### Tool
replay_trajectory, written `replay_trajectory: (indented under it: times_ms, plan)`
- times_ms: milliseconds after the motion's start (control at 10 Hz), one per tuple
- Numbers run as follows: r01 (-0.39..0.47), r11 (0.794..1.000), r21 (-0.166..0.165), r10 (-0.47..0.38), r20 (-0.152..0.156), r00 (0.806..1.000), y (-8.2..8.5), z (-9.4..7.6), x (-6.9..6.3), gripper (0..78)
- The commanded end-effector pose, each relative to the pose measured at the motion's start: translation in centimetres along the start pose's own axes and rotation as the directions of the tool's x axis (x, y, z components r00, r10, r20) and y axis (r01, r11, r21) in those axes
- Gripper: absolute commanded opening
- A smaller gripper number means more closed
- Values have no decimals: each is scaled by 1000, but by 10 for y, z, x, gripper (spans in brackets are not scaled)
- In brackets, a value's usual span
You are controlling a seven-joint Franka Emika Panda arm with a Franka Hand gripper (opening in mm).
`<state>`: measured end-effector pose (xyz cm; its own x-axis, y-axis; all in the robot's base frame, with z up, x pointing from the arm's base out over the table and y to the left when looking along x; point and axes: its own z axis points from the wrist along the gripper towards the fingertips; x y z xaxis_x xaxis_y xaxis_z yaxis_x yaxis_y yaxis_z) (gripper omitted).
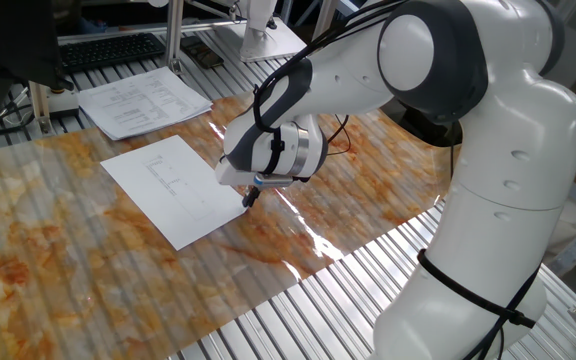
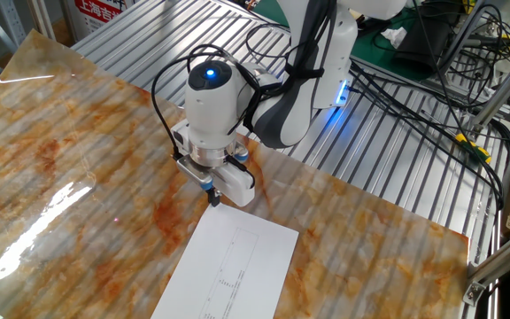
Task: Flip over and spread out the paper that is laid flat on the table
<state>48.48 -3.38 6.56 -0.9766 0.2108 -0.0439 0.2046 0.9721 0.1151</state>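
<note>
the end effector (image 1: pixel 249 197), fingers pressed together, hangs at the paper (image 1: pixel 168 188)'s three o'clock edge; it should reopen, then pinch only that edge off the bench (image 1: pixel 58 260).

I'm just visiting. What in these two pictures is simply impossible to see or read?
- The hand: in the other fixed view its fingertips show at the paper's edge, but contact with the paper is unclear.
- The paper's print: too faint and small to read in either view.
- The paper's near end: cut off by the bottom edge in the other fixed view.
- The paper's underside: hidden, lying flat on the table.
- The stack of pages: text too small.
</note>
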Motion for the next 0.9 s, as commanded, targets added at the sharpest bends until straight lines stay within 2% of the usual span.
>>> replay_trajectory:
  times_ms: [100, 900]
  plan:
    - [1, 1000, 4, -1, 5, 1000, 0, -1, -1, 12]
    - [2, 1000, 9, -2, -10, 1000, 9, -26, -5, 12]
